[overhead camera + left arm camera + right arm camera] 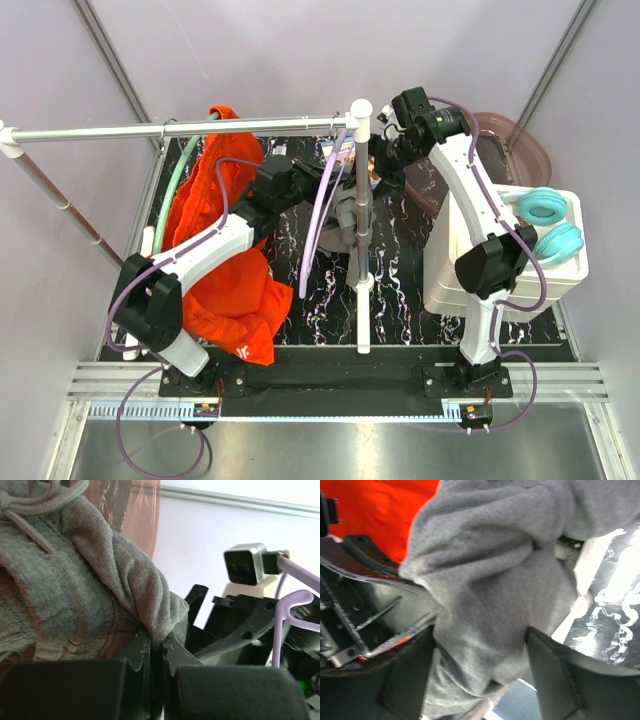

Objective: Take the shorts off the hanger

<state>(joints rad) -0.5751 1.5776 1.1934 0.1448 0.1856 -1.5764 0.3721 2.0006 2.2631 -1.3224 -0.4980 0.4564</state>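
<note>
Left gripper (156, 647) first: its fingers are shut tight on a fold of the grey shorts (75, 590), which bunch up and to their left. My right gripper (480, 680) straddles the same cloth, fingers (560, 675) wide on either side (whether they bite yet, I cannot tell). Beyond them hang the orange shorts (375, 510). I'd want a deep, firm right pinch before drawing both grippers off the lilac hanger (322, 205) together, slowly, so nothing snags.

Teal headphones (541, 207) on white box (570, 282), brown tub (527, 150) behind — black marbled mat (400, 272), metal rail (100, 132).
</note>
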